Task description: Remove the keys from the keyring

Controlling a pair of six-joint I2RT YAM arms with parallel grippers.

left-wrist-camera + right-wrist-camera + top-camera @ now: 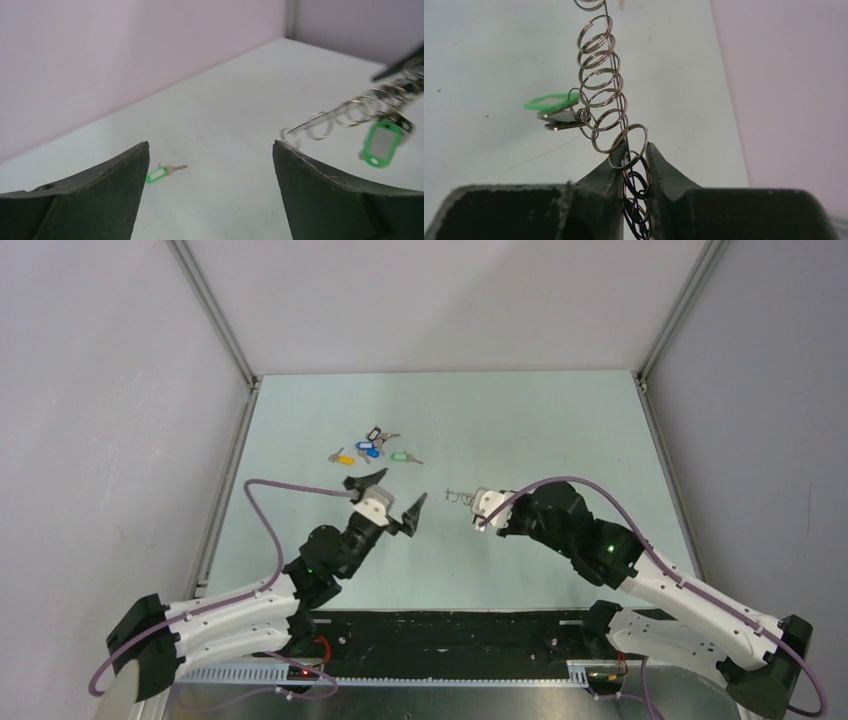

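Silvery keyring (599, 75): chain of linked rings, one end pinched in the right end effector (636, 160), the rest held out over the table (484, 60), likely to keep the rings spread and reachable.
Right end effector: narrow, clamped on the end rings; acts as the anchor.
Left end effector (211, 145): wide, holding nothing, fingers facing the chain's free end and just short of it; probably spread to take a key.
Hanging key (561, 122): with green tag (549, 103), partway along the chain; not yet off.
Loose keys (372, 447): tagged yellow, blue and green, bunched on the table beyond the left end effector, well apart from the chain; seemingly the drop spot for freed ones.
Next, by judgement: grip the tagged key and work it round its ring.
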